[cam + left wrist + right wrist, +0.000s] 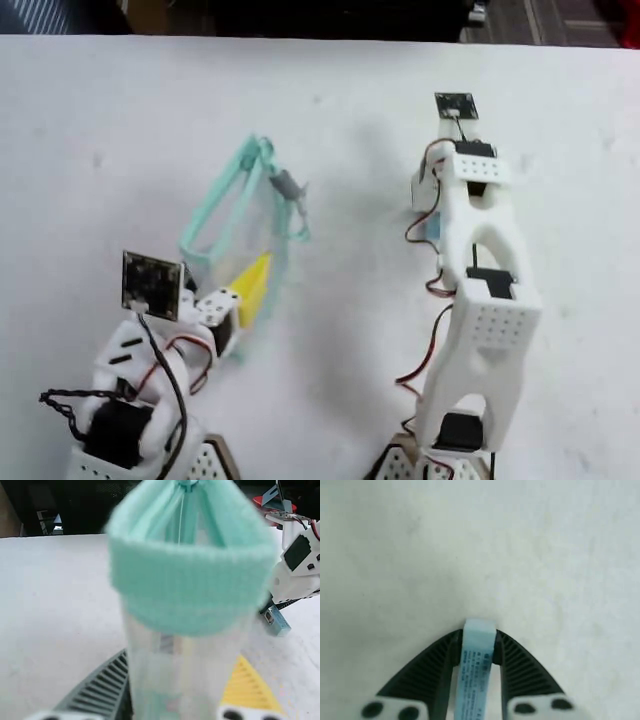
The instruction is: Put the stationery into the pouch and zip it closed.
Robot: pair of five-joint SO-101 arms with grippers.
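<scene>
Watching, I see the left gripper (175, 692) pinching one end of the clear pouch (240, 205), I think to hold its green mouth open, while the right gripper (479, 636), well off to the side, squeezes a small blue stationery piece (476, 680) to carry over.

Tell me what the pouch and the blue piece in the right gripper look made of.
Pouch: see-through body, likely soft plastic, contents showing through; mint band looks like matte ribbed fabric. Blue piece: smooth, printed surface, plastic or paper wrap, unclear which.
</scene>
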